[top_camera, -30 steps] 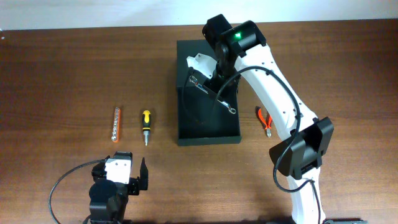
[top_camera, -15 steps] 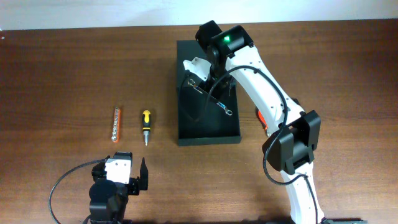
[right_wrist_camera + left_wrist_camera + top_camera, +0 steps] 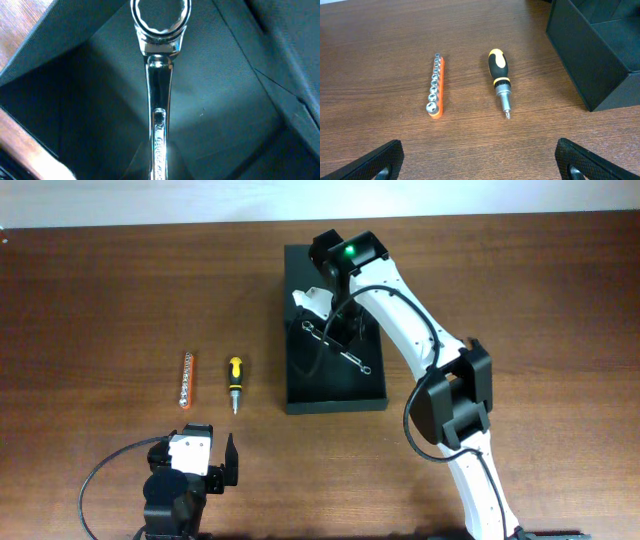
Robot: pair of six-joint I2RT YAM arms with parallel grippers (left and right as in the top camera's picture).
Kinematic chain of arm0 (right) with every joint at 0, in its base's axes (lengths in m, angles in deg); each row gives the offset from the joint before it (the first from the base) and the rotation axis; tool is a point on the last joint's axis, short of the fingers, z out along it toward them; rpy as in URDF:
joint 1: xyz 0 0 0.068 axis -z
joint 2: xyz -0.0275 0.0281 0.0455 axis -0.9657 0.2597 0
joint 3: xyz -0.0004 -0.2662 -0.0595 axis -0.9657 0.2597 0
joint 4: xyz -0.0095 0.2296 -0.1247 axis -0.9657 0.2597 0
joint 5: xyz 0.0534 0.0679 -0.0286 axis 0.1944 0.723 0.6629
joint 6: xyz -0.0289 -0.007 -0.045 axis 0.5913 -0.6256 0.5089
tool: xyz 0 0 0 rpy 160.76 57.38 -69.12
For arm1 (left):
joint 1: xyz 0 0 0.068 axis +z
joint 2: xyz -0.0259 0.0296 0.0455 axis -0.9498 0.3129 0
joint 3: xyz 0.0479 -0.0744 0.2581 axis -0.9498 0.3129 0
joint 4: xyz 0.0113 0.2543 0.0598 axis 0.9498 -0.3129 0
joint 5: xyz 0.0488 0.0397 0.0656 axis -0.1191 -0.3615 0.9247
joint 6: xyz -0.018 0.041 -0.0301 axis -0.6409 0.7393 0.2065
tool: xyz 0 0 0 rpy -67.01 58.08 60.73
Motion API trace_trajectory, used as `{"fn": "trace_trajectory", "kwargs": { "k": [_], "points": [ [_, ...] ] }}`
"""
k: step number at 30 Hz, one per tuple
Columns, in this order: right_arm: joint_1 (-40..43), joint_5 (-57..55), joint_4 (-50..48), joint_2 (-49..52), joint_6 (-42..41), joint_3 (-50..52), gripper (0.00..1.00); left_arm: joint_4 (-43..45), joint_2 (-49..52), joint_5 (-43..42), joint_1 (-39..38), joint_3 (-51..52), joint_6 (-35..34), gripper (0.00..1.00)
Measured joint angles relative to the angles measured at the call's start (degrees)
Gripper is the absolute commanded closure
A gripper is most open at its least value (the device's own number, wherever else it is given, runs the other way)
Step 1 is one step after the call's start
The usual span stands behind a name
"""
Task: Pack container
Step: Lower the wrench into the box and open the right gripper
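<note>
Packing partway done: right claw (image 3: 312, 315) clenched on wrench (image 3: 159, 100) above open container (image 3: 335, 405), mid-table; screwdriver (image 3: 500, 80) and socket strip (image 3: 436, 87) not yet packed; left claw (image 3: 477, 150) released, empty

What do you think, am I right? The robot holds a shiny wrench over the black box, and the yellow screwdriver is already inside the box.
Not quite. The screwdriver is outside the container, lying on the table beside the orange socket rail; the left wrist view shows it. The wrench part is right.
</note>
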Motion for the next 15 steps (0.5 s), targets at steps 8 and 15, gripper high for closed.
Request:
{"fn": "trace_trajectory", "kwargs": {
  "k": [8,15],
  "points": [
    [0.0,0.4,0.0,0.5,0.0,0.0,0.96,0.0,0.0,0.0,0.0,0.0,0.0,0.01],
    [0.0,1.4,-2.3,1.3,0.0,2.1,0.96,0.0,0.0,0.5,0.0,0.0,0.0,0.01]
  ]
}}
